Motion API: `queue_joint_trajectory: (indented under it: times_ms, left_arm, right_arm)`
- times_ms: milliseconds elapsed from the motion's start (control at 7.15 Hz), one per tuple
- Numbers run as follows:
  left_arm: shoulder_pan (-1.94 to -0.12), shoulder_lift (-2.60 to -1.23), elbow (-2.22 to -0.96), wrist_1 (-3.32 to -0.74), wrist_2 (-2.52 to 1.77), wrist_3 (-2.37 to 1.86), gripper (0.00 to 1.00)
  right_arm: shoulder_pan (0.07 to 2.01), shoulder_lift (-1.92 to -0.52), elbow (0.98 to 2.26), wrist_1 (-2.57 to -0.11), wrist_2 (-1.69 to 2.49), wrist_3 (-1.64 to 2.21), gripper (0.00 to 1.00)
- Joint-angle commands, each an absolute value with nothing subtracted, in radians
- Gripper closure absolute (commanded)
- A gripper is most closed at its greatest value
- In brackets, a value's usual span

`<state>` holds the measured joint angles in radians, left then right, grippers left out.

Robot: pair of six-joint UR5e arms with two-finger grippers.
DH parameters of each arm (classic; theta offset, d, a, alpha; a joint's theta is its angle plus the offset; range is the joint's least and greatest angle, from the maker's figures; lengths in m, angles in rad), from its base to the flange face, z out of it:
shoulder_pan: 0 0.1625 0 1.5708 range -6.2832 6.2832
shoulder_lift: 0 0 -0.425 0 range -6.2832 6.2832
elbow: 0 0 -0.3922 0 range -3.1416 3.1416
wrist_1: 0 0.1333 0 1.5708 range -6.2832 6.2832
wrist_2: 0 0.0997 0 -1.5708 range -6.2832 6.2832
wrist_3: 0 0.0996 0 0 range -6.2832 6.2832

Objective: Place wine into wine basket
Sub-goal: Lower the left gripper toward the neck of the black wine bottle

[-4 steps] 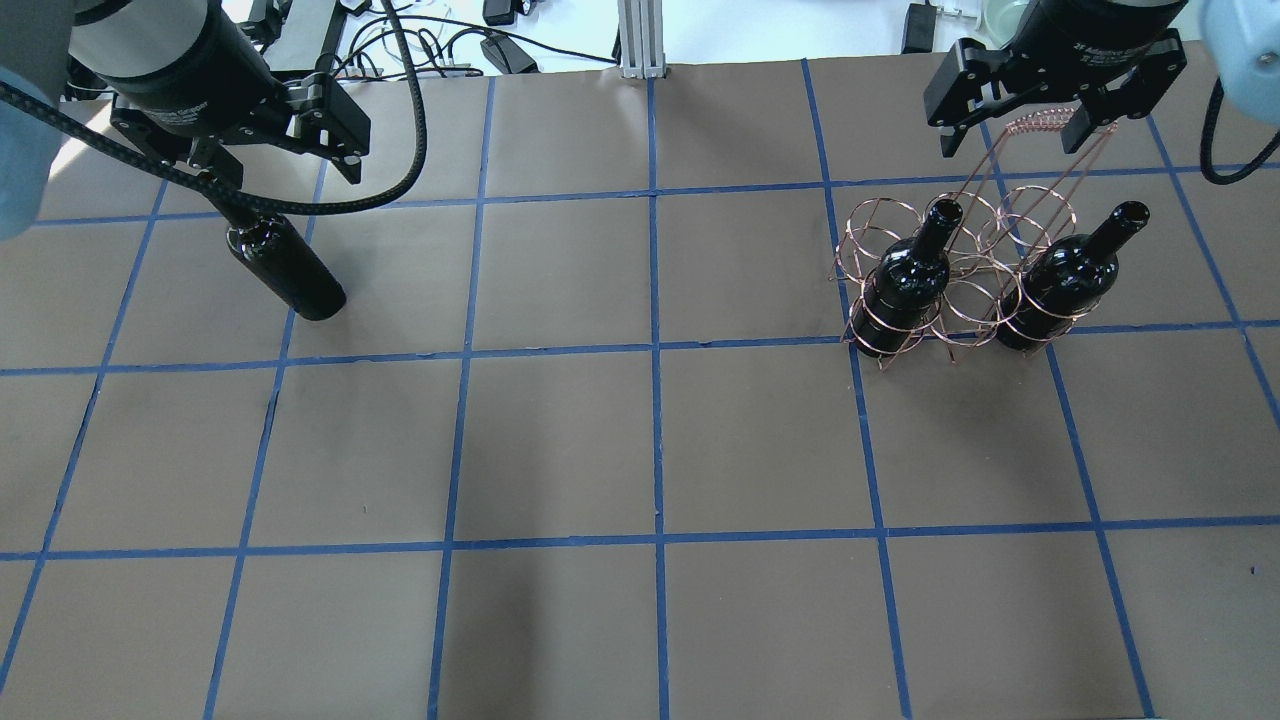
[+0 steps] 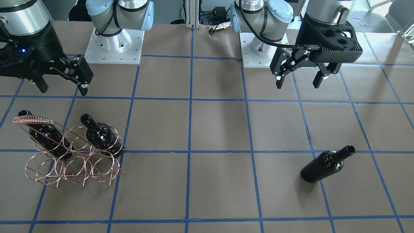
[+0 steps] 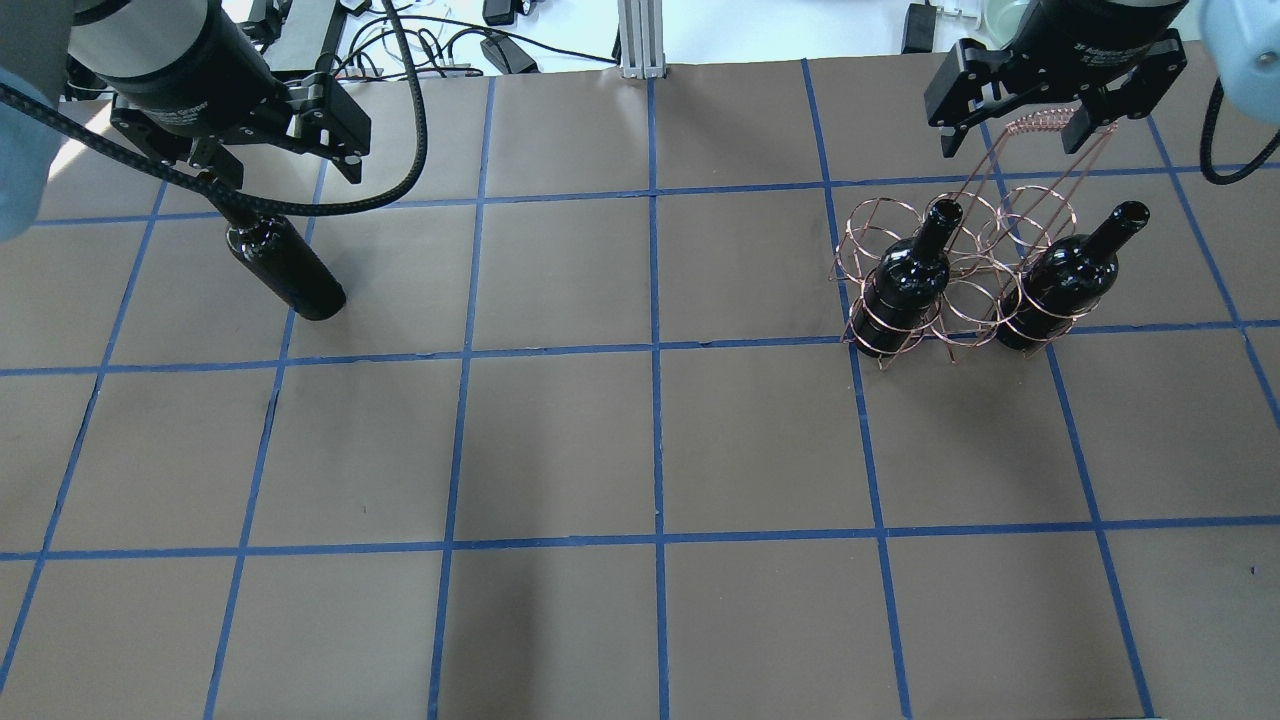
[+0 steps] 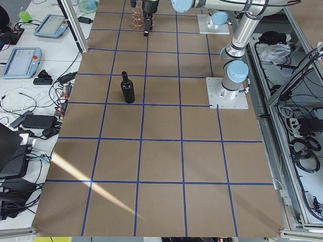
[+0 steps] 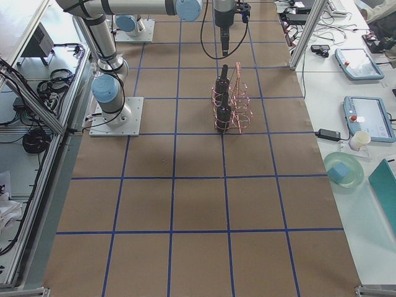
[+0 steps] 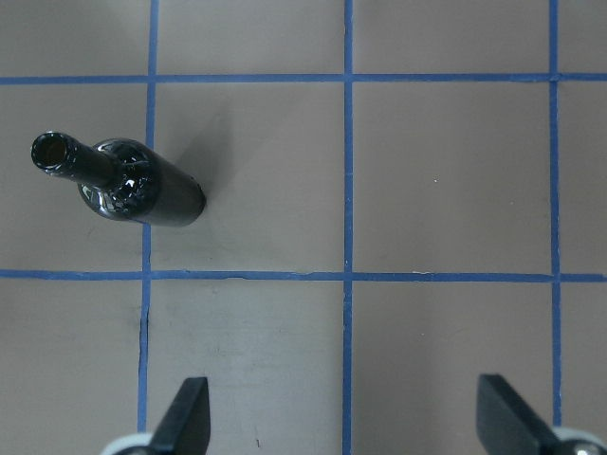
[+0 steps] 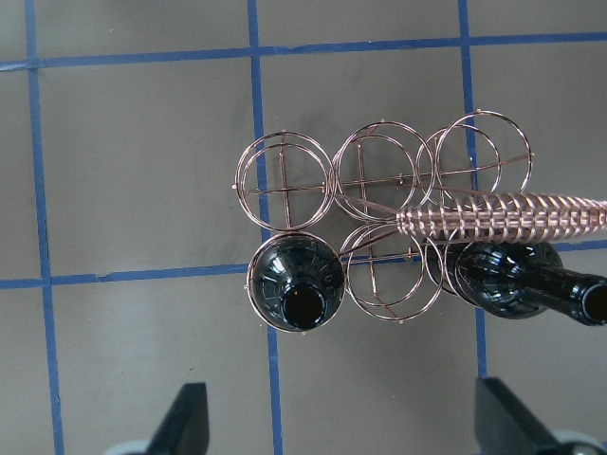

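Note:
A loose black wine bottle (image 3: 285,265) stands upright on the brown table at the left, also seen in the front view (image 2: 325,164) and the left wrist view (image 6: 133,180). My left gripper (image 3: 275,160) is open and empty, high above and slightly behind it (image 2: 298,84). The copper wire wine basket (image 3: 1040,124) stands at the right and holds two bottles (image 3: 905,285) (image 3: 1065,275) in its near row's end rings. My right gripper (image 3: 1010,135) is open and empty above the basket's coiled handle (image 7: 493,216).
The table is brown paper with a blue tape grid. The arm bases (image 2: 114,48) (image 2: 258,51) are bolted at the robot side. The basket's other rings (image 7: 379,180) hold nothing. Cables and devices lie beyond the far edge (image 3: 500,50).

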<state>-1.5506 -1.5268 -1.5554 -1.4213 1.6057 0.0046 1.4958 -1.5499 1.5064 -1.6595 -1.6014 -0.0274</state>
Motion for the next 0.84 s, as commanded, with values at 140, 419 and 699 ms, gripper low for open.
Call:
queue_joint_trajectory:
  times_ms: [140,419,699]
  left_arm:
    - [-1.533,-1.522,-1.548,-1.437,1.608,0.023,0.0]
    - [-1.511,-1.548,-1.52,-1.44,1.609,0.037,0.0]
    - [-1.412,-1.658,-1.464,-1.424,1.612,0.103,0.0]
  right_arm:
    - [1.496,-1.551,1.506,-1.658,-1.603,-0.026,0.0]
    - [1.496,-1.549,1.508,-1.658,-1.6,-0.026,0.0]
    - [1.496,-1.549,1.509,-1.658,-1.6,-0.025,0.0]
